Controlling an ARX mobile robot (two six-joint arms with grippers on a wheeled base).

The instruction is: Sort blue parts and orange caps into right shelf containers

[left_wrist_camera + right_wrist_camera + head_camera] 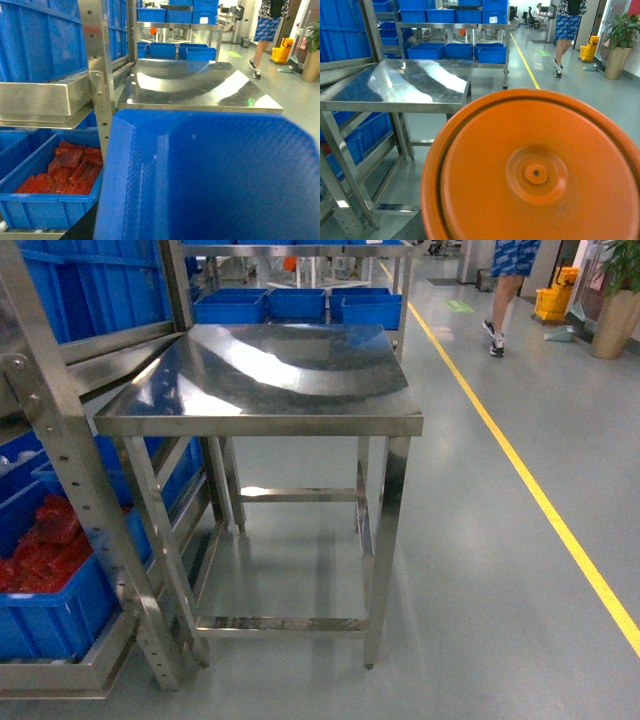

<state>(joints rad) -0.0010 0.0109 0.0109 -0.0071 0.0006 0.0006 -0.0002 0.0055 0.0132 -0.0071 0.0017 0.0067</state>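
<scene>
1. Two task items sit right against the wrist cameras: a blue part [210, 175] fills the lower left-wrist view, an orange cap [535, 170] fills the lower right-wrist view. Neither shows in the head view.
2. Grippers: only a dark sliver of a finger visible at the lower left of each wrist view. Each item looks carried by its arm, judging by how close it sits to the lens, and the jaws seem clamped on it, but how wide they stand cannot be told.
3. Steel table [290, 380] stands in front of the robot, top bare and shiny. Steel rack [60, 460] touches its left side.
4. Blue crates [300, 305] sit on a lower shelf beyond the table; more blue crates stack on the rack. One low crate [45, 205] holds red pieces [65, 170].
5. Which crates count as the right shelf containers: cannot tell from these views.
6. Handling, blue part: smooth rigid plastic, thin-walled by the look, likely light. Glossy so could slip; take it at a rim or wall edge.
7. Handling, orange cap: round, stiff, with a raised rim and a small centre boss. Likely light. Pinch across the rim edge; the flat face gives no purchase.
8. Person [567, 30] walks by the yellow floor line [540, 500] in the aisle, well apart from the robot.
</scene>
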